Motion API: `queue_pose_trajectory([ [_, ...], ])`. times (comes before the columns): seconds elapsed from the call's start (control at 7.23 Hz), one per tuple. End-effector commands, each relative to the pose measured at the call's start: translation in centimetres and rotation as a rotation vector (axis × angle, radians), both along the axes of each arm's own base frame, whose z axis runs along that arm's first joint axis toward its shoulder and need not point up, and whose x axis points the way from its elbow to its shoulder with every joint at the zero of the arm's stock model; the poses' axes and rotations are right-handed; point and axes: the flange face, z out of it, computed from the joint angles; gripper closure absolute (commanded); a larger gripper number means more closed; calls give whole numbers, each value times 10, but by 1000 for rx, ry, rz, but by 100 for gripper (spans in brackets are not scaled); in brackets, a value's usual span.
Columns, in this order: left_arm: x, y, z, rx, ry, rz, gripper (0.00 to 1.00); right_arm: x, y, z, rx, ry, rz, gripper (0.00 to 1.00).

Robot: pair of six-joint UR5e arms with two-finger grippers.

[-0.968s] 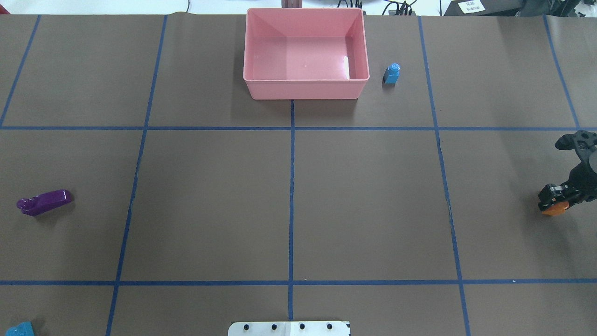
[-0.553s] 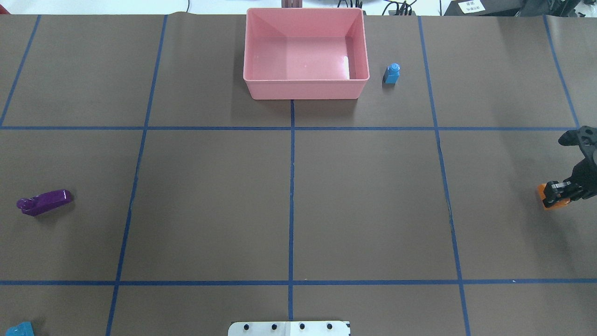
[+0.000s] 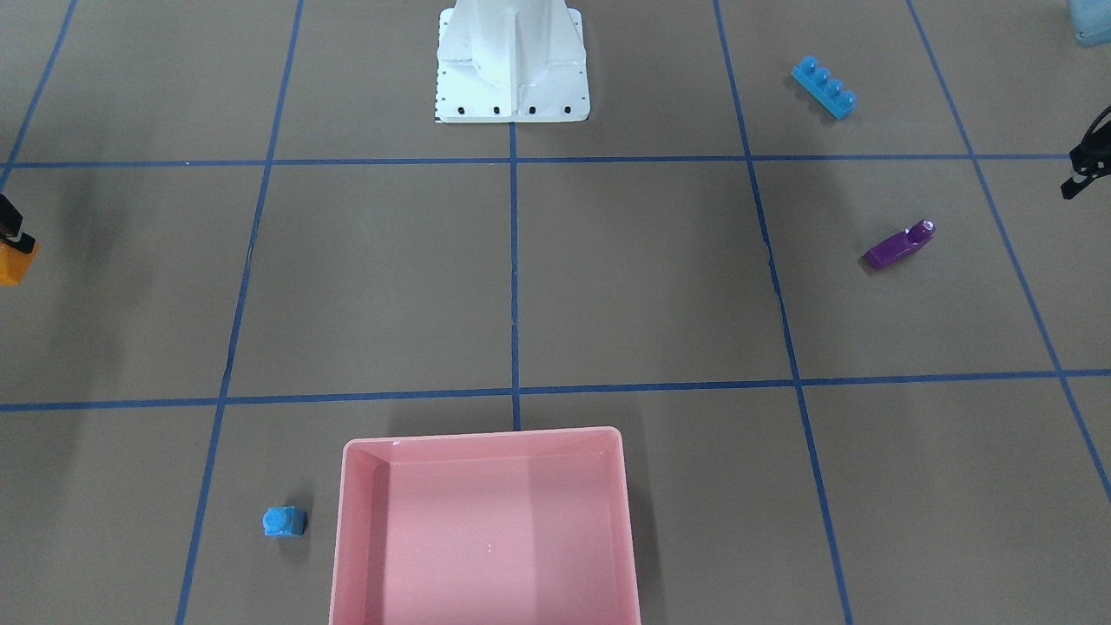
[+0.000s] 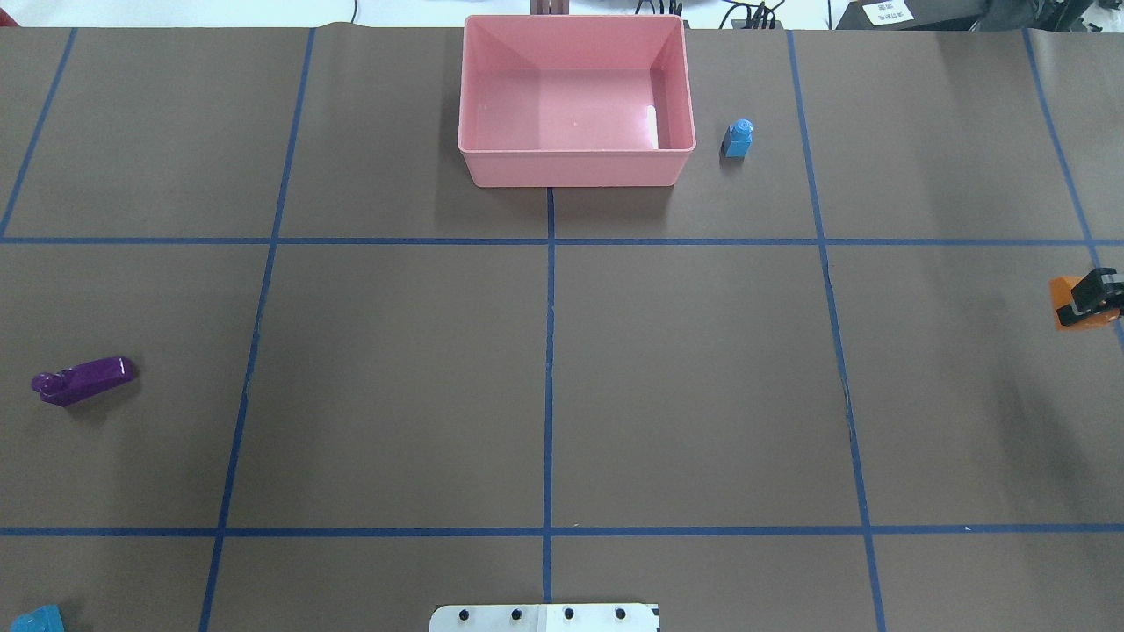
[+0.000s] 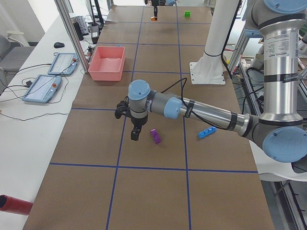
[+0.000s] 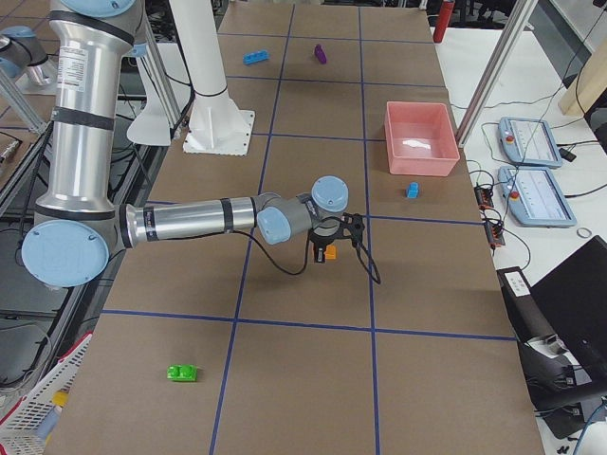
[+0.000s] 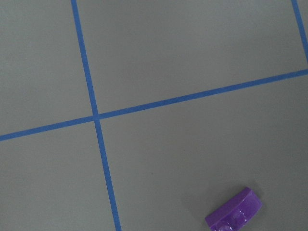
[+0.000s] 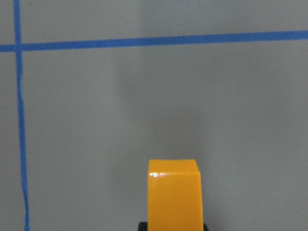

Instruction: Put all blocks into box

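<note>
Currently right hand (image 4: 1089, 303) pinches orange block (image 4: 1064, 294) near worktop's right edge; box (image 4: 575, 168) sits mid far edge, well apart. Risk: grip looks shallow, so block may slip or twist during the long carry, landing outside. Left hand (image 5: 135, 135): open and empty.

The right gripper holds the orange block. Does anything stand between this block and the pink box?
Only the small blue cube: it stands on the table just beside the box, near the straight path from the orange block in the right gripper. Carried high, the block would probably clear it.
</note>
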Motion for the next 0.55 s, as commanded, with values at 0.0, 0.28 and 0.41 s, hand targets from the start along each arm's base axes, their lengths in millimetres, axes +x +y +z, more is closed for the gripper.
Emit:
queue_pose_trajectory([
  [0.0,59,30,17,116,-58,135,5,21,-49,-95,-6,-46,61,100],
  [0.28,110,40,16,181,-93,256,5,6,-100,-185,-31,-37,65,100],
  [0.41,128,45,14,235,-97,343,4,-11,-114,-225,-40,-32,46,100],
])
